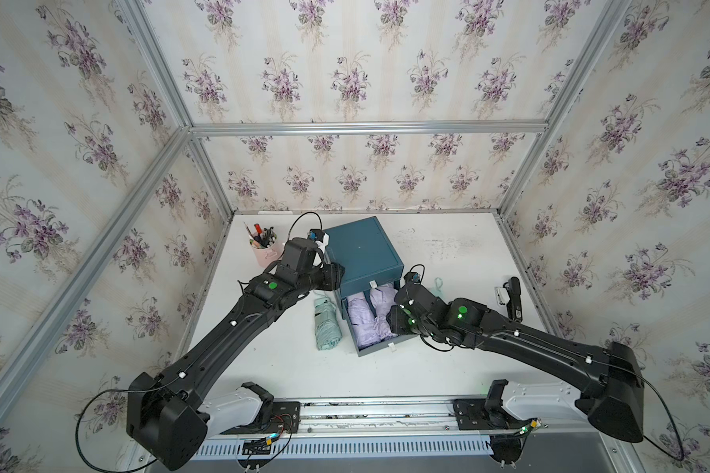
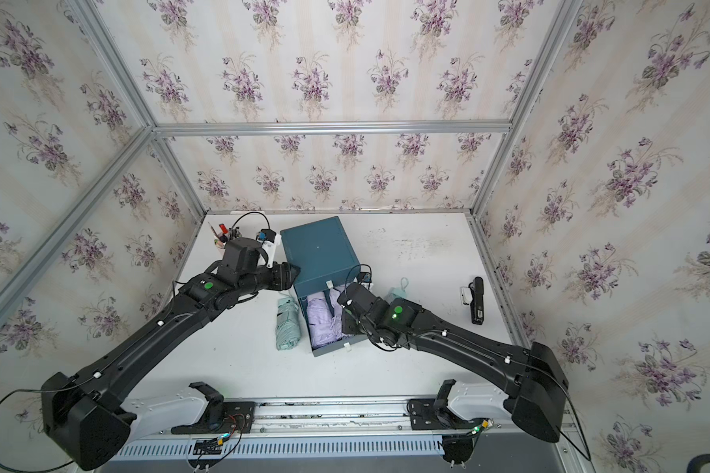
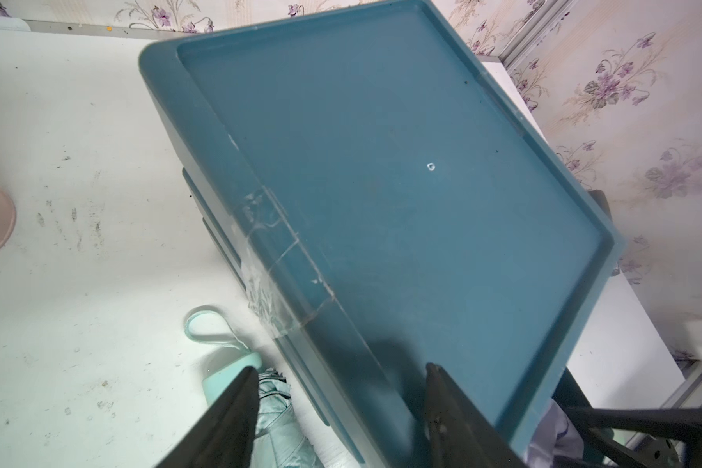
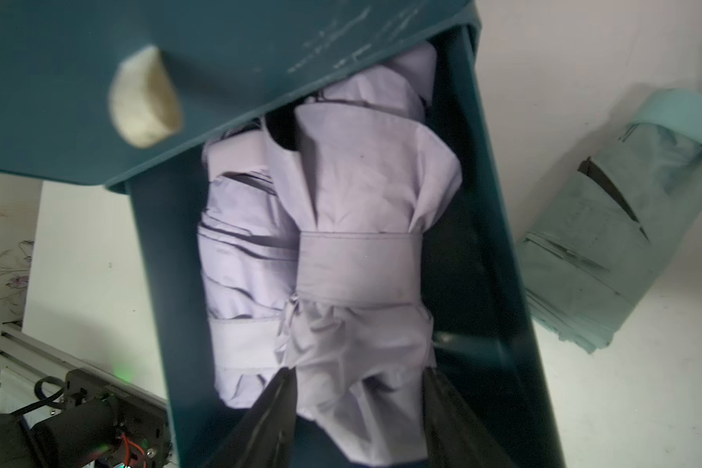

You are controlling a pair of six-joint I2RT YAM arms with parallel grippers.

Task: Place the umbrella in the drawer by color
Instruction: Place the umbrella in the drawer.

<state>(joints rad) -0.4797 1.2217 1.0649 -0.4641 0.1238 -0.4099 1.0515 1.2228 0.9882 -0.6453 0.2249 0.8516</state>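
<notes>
Desk (image 1: 447, 254), white. Drawer (image 1: 361, 250), teal cabinet; bottom tray (image 1: 376, 350) pulled out, holding two lilac umbrellas (image 1: 363, 323). Mint umbrella (image 1: 327, 323): flat on desk, just beside tray. Left jaws: spread over cabinet top. Right jaws: straddling one lilac umbrella's end; grip cannot be told.

arms (image 1: 218, 344): black | base links (image 1: 232, 403): white | lights (image 1: 272, 285): green | cable clips (image 1: 233, 323): white | fingers (image 3: 228, 421): dark

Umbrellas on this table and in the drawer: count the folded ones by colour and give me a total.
Lavender fabric folded umbrellas: 2, both in the open teal drawer
Mint-green fabric folded umbrellas: 2, on the white table, one on each side of the drawer
Total: 4
</notes>
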